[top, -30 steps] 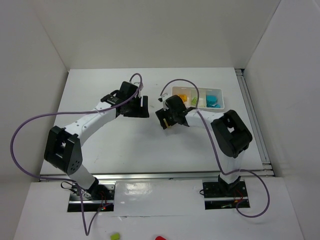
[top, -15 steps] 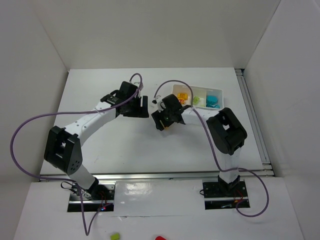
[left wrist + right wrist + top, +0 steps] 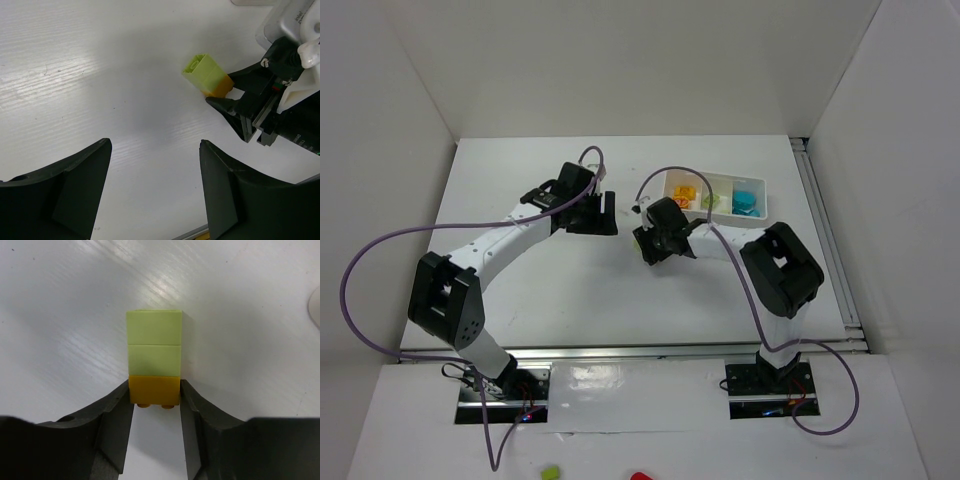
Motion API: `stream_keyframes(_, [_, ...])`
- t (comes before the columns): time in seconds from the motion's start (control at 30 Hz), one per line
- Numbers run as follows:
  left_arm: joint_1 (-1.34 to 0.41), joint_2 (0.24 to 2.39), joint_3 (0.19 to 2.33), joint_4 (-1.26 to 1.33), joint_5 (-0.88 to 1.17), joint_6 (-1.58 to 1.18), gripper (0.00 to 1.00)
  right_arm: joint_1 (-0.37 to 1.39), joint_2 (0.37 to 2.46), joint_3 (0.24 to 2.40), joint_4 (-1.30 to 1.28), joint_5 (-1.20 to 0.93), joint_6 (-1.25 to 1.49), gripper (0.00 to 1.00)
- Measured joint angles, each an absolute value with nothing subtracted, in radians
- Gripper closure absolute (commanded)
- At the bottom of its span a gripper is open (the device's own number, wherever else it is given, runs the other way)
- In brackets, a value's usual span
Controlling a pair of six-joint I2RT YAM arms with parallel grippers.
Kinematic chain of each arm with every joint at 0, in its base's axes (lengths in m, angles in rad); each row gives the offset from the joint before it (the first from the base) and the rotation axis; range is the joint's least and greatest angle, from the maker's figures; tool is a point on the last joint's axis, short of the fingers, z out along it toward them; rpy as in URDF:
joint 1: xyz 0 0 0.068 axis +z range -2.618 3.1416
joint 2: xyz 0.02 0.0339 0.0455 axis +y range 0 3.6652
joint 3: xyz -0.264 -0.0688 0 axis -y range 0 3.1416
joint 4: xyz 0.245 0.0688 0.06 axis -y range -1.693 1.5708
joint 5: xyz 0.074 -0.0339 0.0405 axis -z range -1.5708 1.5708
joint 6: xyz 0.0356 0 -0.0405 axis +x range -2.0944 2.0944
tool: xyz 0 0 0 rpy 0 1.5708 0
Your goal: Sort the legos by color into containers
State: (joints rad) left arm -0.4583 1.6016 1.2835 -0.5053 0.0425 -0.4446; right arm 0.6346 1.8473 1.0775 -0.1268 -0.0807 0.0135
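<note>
only one legible word in any view. candidates, all in the left wrist view: dark print (image 3: 299,17) on the white wrist housing (image 3: 285,30) at 1 o'clock, reading "intel". a small white mark (image 3: 264,62) on the black body of the right gripper (image 3: 220,89) at 2 o'clock, a shape only, no letters. tiny pale print (image 3: 299,135) lower on that body at 3 o'clock, illegible.

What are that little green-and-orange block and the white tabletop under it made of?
The green-and-orange block looks like hard moulded plastic: crisp edges, even colour, soft sheen, studs on the orange end. The tabletop seems white plastic or laminate, faintly ribbed and glossy; which is unclear.
</note>
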Motion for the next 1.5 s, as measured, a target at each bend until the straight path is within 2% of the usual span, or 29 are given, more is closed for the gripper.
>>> stream_keyframes(0.1, [-0.458,1.602,1.283,-0.505,0.044,-0.445,0.2,0.635,1.841,1.072,-0.125,-0.064,0.031,0.67])
stream_keyframes(0.13, [-0.458,1.602,1.283,-0.505,0.044,-0.445,0.2,0.635,1.84,1.07,-0.125,-0.062,0.036,0.75])
stream_keyframes(0.2, [-0.458,1.602,1.283,-0.505,0.046,-0.445,0.2,0.635,1.835,1.066,-0.123,-0.059,0.041,0.76])
stream_keyframes(0.27, [-0.458,1.602,1.283,-0.505,0.057,-0.444,0.16,0.635,1.82,1.047,-0.122,-0.056,0.045,0.77])
stream_keyframes(0.3, [-0.455,1.602,1.283,-0.505,0.073,-0.443,0.11,0.635,1.807,1.033,-0.123,-0.055,0.047,0.77])
stream_keyframes(0.53, [-0.389,1.597,1.23,-0.397,0.321,-0.48,0.03,0.634,1.635,0.946,-0.133,-0.056,0.052,0.77])
stream_keyframes(0.8, [-0.341,1.589,1.071,-0.126,0.625,-0.693,0.03,0.635,1.346,0.847,-0.132,-0.064,0.096,0.77])
stream_keyframes(1.03, [-0.342,1.654,1.066,0.135,0.817,-0.868,0.0,0.649,1.315,0.84,-0.136,-0.065,0.121,0.77])
stream_keyframes(1.17, [-0.354,1.735,1.086,0.169,0.87,-0.875,0.0,0.655,1.315,0.839,-0.136,-0.064,0.126,0.77])
stream_keyframes(1.37, [-0.388,1.824,1.123,0.157,0.892,-0.871,0.09,0.669,1.315,0.839,-0.136,-0.064,0.13,0.77])
stream_keyframes(1.5, [-0.398,1.838,1.143,0.174,0.916,-0.884,0.23,0.671,1.315,0.839,-0.136,-0.063,0.133,0.77])
